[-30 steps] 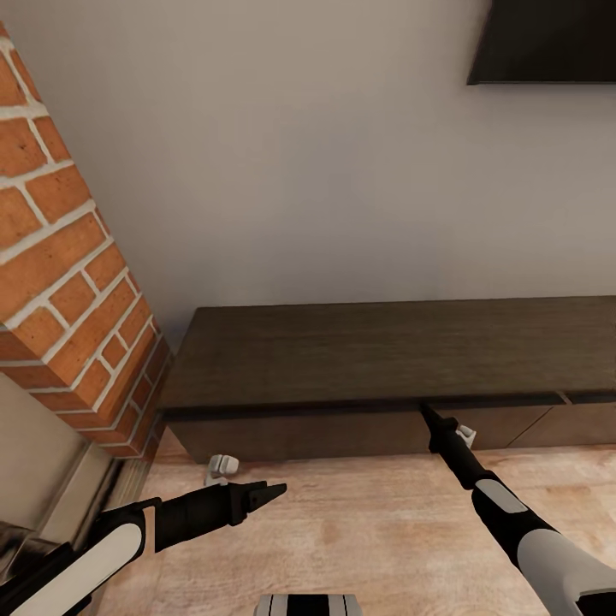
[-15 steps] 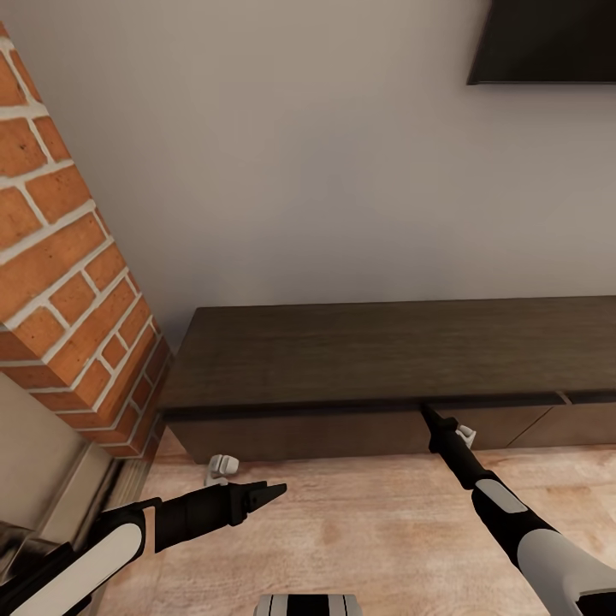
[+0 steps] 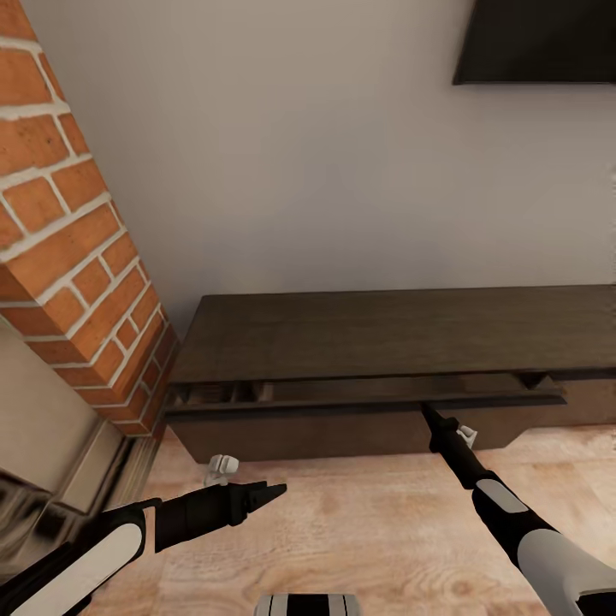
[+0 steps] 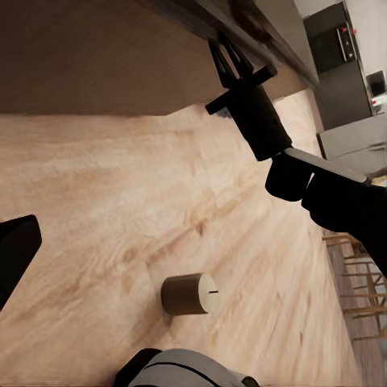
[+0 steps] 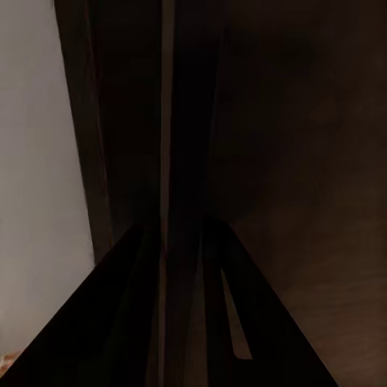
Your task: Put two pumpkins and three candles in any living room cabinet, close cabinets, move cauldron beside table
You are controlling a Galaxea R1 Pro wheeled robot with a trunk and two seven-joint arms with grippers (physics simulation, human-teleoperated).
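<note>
The long dark brown cabinet (image 3: pixel 385 334) stands against the wall, its left drawer (image 3: pixel 342 425) pulled out a little so a narrow gap shows the inside. My right gripper (image 3: pixel 425 412) is shut on the top edge of that drawer front; it shows as well in the left wrist view (image 4: pixel 228 60). The right wrist view looks straight along the dark drawer edge (image 5: pixel 181 161). My left gripper (image 3: pixel 274 491) hangs open above the wooden floor, in front of the cabinet's left end, holding nothing. One beige candle (image 4: pixel 188 293) stands upright on the floor close to my base.
A red brick column (image 3: pixel 77 257) rises at the left, with a stone-coloured ledge (image 3: pixel 51 445) below it. A dark screen (image 3: pixel 539 43) hangs on the wall at the upper right. Small white parts show on my grippers. Wooden floor (image 3: pixel 359 530) lies between me and the cabinet.
The drawer has slid out from shut to a narrow gap, with my right gripper on its edge. The whole picture has shifted slightly, so the camera moved. My left arm looks unchanged.
</note>
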